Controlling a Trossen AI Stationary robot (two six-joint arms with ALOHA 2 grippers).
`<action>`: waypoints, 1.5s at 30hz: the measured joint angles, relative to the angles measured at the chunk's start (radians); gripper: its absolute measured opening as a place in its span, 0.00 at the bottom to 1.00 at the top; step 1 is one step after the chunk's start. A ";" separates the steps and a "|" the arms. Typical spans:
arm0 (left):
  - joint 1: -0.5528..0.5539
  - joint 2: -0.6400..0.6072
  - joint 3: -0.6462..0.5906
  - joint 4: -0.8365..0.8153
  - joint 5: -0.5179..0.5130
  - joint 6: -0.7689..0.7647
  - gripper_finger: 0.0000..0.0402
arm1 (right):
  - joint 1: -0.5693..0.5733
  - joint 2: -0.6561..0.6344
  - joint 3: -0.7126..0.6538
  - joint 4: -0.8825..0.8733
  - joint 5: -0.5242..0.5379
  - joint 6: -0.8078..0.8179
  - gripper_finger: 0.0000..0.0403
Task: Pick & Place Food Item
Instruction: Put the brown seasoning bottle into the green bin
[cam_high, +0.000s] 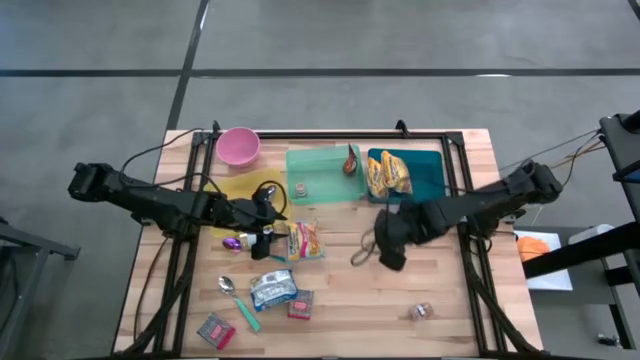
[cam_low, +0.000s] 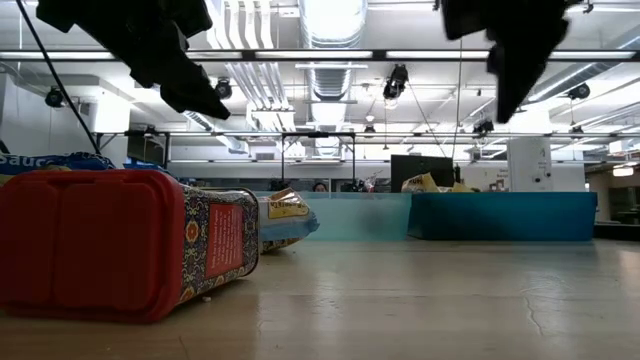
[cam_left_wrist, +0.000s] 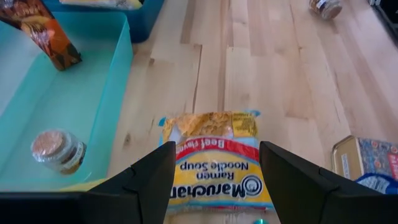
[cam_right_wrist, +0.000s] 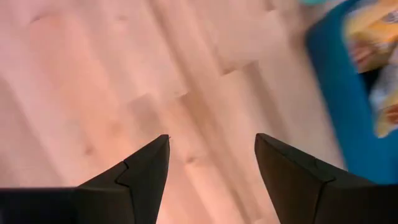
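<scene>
Left wrist view shows the left gripper (cam_left_wrist: 214, 180) spread, fingers either side of a yellow ramen noodle packet (cam_left_wrist: 216, 162) lying on the wooden table (cam_left_wrist: 280, 87), not clamped; right gripper (cam_right_wrist: 211, 168) hangs parted, empty, near the blue bin (cam_right_wrist: 336, 112).

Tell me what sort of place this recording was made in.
Probably a lab or industrial workspace, not a kitchen: the wooden table stands on a bare grey concrete floor, and the low view shows exposed ceiling ducts with strip lights.

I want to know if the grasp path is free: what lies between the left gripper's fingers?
The ramen packet lies on the table between the open left gripper fingers, in the left wrist view.
</scene>
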 joint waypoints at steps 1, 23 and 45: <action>0.000 0.000 0.000 -0.008 0.000 0.000 0.60 | 0.027 0.000 0.000 0.000 0.000 0.028 0.58; 0.000 0.003 0.000 0.053 0.001 -0.118 0.60 | 0.493 0.082 -0.003 0.059 0.015 0.251 0.58; 0.000 0.003 0.000 0.041 0.139 -0.347 0.60 | 0.681 0.333 0.077 0.056 -0.043 0.201 0.58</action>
